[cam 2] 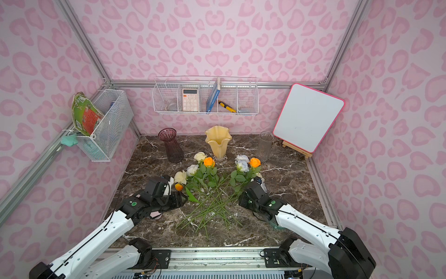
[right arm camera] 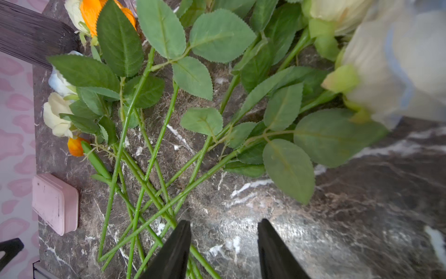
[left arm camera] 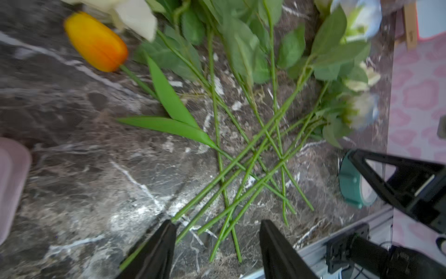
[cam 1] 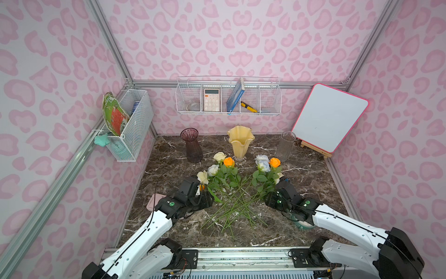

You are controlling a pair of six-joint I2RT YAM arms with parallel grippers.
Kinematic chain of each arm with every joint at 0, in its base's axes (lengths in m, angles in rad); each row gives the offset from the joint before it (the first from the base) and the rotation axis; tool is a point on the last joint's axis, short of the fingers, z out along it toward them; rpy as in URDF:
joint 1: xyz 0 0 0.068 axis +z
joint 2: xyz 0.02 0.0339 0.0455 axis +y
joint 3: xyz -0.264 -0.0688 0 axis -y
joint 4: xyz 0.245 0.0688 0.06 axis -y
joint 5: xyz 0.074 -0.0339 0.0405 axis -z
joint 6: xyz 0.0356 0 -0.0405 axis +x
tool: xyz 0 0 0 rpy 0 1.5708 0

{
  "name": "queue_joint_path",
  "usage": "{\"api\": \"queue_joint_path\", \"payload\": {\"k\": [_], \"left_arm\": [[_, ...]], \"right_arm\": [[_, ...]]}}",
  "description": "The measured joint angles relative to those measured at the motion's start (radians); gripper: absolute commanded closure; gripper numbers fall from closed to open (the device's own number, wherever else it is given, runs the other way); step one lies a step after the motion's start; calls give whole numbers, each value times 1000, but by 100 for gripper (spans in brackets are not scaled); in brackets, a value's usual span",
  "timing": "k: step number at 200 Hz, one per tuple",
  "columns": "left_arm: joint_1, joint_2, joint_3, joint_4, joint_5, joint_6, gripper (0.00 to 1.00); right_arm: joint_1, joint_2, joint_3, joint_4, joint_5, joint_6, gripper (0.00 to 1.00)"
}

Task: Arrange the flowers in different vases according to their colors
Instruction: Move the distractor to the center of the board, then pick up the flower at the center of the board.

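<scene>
Our left fingers (left arm camera: 159,248) are apart, above the stem ends, and hold nothing. Our right fingers (right arm camera: 173,248) are apart too, with nothing in them. We see the flowers (cam 1: 223,178) lying in a heap on the table (cam 1: 309,169), in front of 3 empty vases (cam 1: 240,142).

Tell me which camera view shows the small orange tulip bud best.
The left wrist view: the tulip bud fills a large area there, with its stem and narrow leaves visible. In both top views it is a tiny orange spot. The right wrist view shows it small and partly covered.
</scene>
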Motion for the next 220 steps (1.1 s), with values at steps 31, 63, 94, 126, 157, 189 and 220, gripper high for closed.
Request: {"api": "queue_joint_path", "payload": {"k": [31,63,94,126,157,189,220], "left_arm": [[-80,146,61,54,-31,55,35],[-92,308,105,94,-61,110,36],[-108,410,158,108,-73,163,36],[-126,515,222,118,-78,212,39],[-136,602,262,119,-98,241,43],[-142,660,284,121,-111,260,61],[-147,650,299,136,-118,266,75]], "right_arm": [[40,51,21,32,-25,-25,46],[57,27,-13,57,-32,-25,46],[60,-6,-25,57,-34,-26,47],[72,-11,-34,58,-34,-26,48],[123,13,-11,61,-34,-18,48],[163,20,-6,69,-27,31,51],[164,6,-39,90,-17,95,51]]}}
